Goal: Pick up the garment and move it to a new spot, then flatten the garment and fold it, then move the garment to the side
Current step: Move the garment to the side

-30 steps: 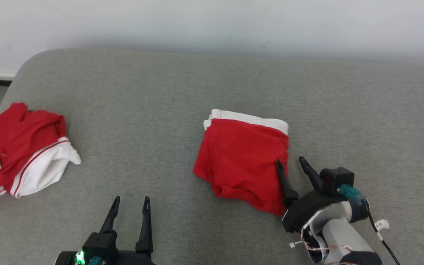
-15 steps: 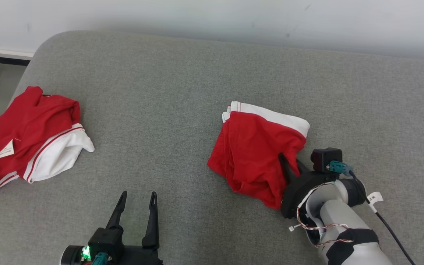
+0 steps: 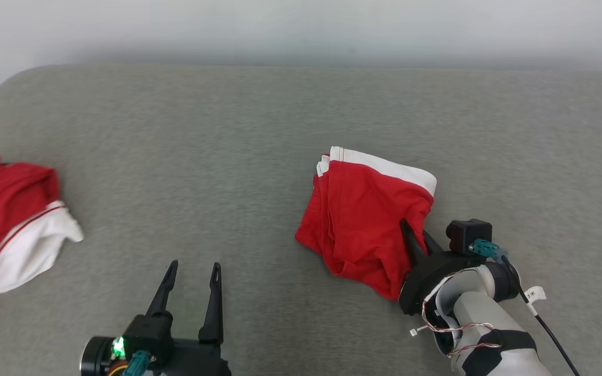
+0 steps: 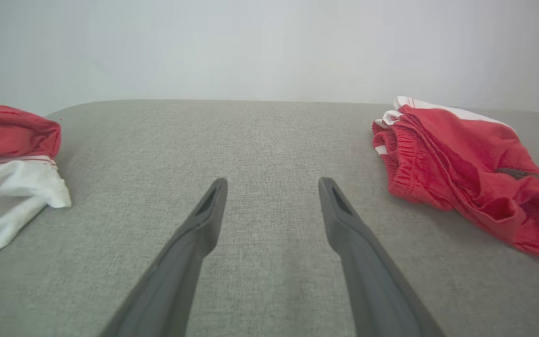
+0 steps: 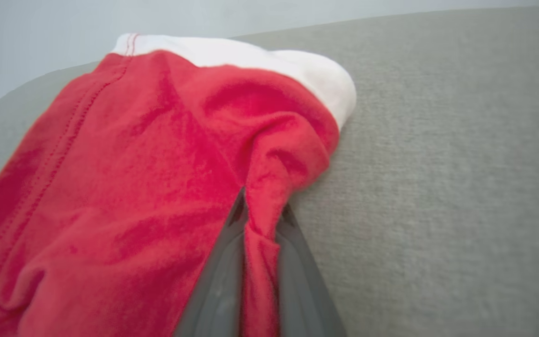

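Right gripper [image 3: 415,232]: fingers closed on a pinched ridge of red fabric at the garment's near right edge. In the right wrist view the pleat stands up between the two fingers [image 5: 232,262], so there is cloth in the grip. A second ago these jaws stood apart, astride that same edge; they have since closed. The head camera also swung during that second, but the cloth has moved too, dragged right over the cushion.

Garment [image 3: 363,219]: red, white waistband [image 3: 384,168] at the far side, lying folded in layers on the grey cushion [image 3: 201,156], right of centre, all of it resting on the surface.

Judgement: the fold looks done, and this grip reads as the start of the move to the side. A one-edge pinch may let the layers slide open on lifting.

Left gripper [image 3: 192,269]: jaws wide, nothing between them, hovering over bare cushion, well apart from the garment.

Second garment [image 3: 13,219], red and white, crumpled at the far left.

Writing: small white tag [image 3: 535,293] on the right arm's cable, marks too small to read. No readable brand on either garment.
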{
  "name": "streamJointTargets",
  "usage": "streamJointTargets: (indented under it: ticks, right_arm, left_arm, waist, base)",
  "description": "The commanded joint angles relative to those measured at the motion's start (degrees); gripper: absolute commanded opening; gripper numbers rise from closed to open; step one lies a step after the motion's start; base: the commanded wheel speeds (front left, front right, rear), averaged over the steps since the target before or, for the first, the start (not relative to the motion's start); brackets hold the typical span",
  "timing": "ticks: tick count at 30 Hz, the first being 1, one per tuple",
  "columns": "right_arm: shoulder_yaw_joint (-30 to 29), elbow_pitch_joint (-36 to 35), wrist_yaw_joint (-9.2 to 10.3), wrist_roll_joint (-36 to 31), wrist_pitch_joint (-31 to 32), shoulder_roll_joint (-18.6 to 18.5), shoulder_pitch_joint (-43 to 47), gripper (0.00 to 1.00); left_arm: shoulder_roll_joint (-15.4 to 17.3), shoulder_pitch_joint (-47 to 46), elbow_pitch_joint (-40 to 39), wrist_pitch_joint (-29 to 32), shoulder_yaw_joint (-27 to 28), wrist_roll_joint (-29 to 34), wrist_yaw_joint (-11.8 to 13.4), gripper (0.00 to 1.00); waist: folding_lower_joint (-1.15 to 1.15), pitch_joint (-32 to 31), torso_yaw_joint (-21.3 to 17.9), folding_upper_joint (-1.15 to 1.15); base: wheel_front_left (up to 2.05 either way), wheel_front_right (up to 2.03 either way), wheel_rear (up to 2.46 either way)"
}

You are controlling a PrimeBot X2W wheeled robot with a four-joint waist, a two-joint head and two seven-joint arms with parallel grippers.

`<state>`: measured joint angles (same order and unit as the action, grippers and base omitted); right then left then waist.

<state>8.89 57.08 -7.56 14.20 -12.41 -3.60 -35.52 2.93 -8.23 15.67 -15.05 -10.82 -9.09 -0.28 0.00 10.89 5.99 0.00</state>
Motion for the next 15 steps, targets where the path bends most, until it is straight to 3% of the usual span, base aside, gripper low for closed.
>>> streamJointTargets:
  ticks: [1, 15]
  right_arm:
    - [0.17, 0.30, 0.16, 0.50, -0.50, 0.02, -0.03, 0.00]
    - [3.75, 0.36, 0.16, 5.16, -2.49, 0.72, -0.54, 0.00]
  left_arm:
    - [-0.03, -0.85, -0.20, -0.16, 0.05, 0.63, -0.26, 1.00]
    - [0.04, -5.51, 1.07, -0.16, -2.48, 3.72, -3.51, 1.00]
  waist:
    - [0.00, -0.14, -6.18, 0.00]
    - [0.00, 1.75, -28.15, 0.00]
  base:
    - [0.00, 0.00, 0.00]
    - [0.00, 0.00, 0.00]
